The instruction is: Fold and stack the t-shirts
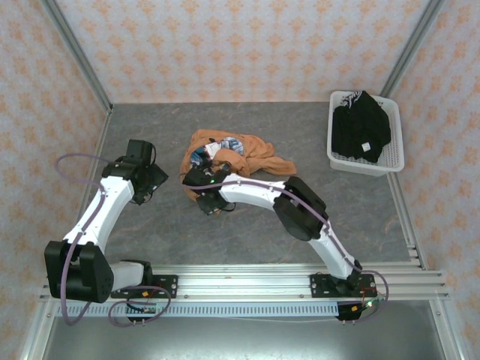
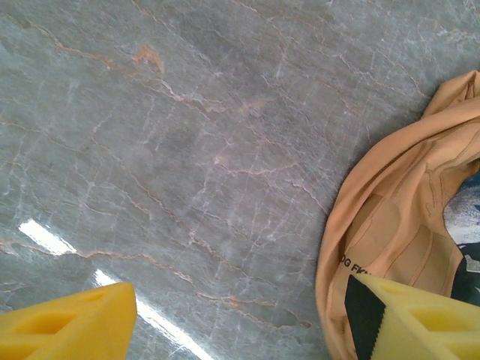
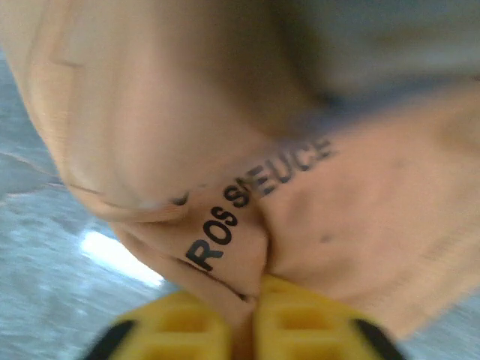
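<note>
**Position of the work piece.** We found the orange t-shirt [image 1: 259, 154] crumpled in a heap near the middle of the table [image 1: 172, 240], print side partly up. Its long axis ran across the table, from the far left down toward the near right. The black t-shirts [image 1: 360, 131] lay in the white basket [image 1: 390, 161] at the far right corner, well apart from both arms.

**Right gripper.** The right gripper [image 3: 251, 289] had its fingers pressed together on a fold of the orange cloth at the heap's near left edge. Black lettering ran across the pinched fold. In the top view the same gripper [image 1: 211, 201] sat against that edge of the shirt.

**Left gripper.** The left gripper [image 2: 240, 322] stood wide open and held nothing. Bare table lay between its fingers. In the top view it hung [image 1: 154, 182] just to the left of the heap.

**Governing relation.** The shirt's left edge [image 2: 397, 217] lay to the right of the left gripper's gap, and in the wrist view the right finger overlapped that edge. We could not tell whether the finger touched the cloth.

**Judgement.** We judged that the left gripper had to shift right, toward the shirt, before closing. The right arm already had its hold, so a second grip on the left edge would let the two arms spread the shirt flat for folding.
</note>
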Action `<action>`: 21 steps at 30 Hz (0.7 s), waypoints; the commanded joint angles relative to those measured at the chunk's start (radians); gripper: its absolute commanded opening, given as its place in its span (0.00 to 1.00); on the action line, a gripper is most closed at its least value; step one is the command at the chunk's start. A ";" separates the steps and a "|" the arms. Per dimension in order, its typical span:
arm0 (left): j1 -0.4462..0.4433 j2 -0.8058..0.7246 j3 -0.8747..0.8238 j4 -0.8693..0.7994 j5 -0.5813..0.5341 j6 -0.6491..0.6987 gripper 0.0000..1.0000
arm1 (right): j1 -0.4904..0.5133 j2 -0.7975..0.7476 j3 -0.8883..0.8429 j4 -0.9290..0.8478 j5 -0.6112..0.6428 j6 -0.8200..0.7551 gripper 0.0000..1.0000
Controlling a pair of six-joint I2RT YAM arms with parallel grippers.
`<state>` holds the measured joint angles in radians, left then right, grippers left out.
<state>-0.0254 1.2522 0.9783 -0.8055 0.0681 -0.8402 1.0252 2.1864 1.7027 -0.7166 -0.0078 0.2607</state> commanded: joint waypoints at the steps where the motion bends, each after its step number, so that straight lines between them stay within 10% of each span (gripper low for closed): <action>1: 0.004 -0.017 -0.030 0.056 0.079 0.007 0.75 | -0.015 -0.229 -0.146 -0.039 0.135 0.034 0.00; 10: -0.144 0.132 -0.021 0.295 0.198 -0.055 0.84 | -0.223 -0.822 -0.655 -0.067 0.078 0.150 0.00; 21: -0.289 0.425 0.090 0.307 0.161 -0.203 0.71 | -0.390 -0.853 -0.717 -0.110 0.020 0.218 0.00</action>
<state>-0.2863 1.6749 1.0355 -0.4889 0.2359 -0.9844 0.6434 1.3243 0.9813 -0.7944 0.0174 0.4461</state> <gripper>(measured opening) 0.723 0.041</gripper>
